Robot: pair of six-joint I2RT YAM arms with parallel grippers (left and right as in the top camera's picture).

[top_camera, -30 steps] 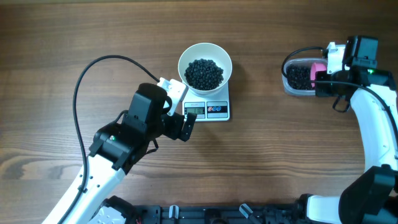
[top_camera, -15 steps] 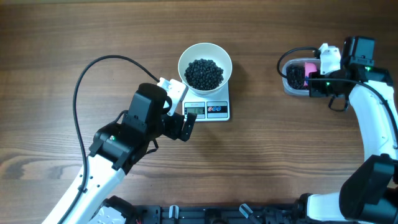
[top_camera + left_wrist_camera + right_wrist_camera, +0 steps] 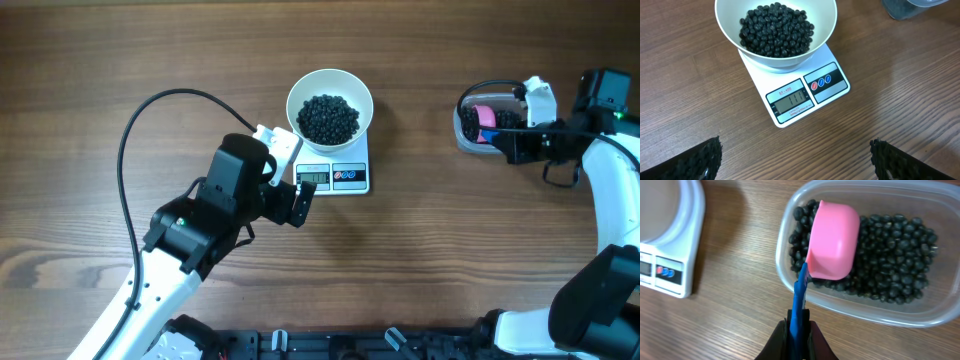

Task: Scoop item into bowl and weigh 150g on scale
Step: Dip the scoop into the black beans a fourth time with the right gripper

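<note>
Left wrist view only: scale (image 3: 760,80) display appears to read 111; bowl (image 3: 727,27) on it, beads (image 3: 775,30) heaped inside
Right wrist view only: pink scoop (image 3: 833,239) back-up on more beads in clear tub (image 3: 860,312)
Left gripper (image 3: 795,165): spread wide, empty, 7 o'clock of scale
Right gripper (image 3: 798,330): clamped on blue handle (image 3: 799,295) of scoop
Room: bare wood table (image 3: 450,260) between scale and tub, tub at 3 o'clock

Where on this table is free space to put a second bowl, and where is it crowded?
Free: bare wood between the scale and the tub; also the far-left wood beyond the cable. Crowded: beside the scale, where the open left gripper sits, and at the tub, where the right gripper holds the scoop.
</note>
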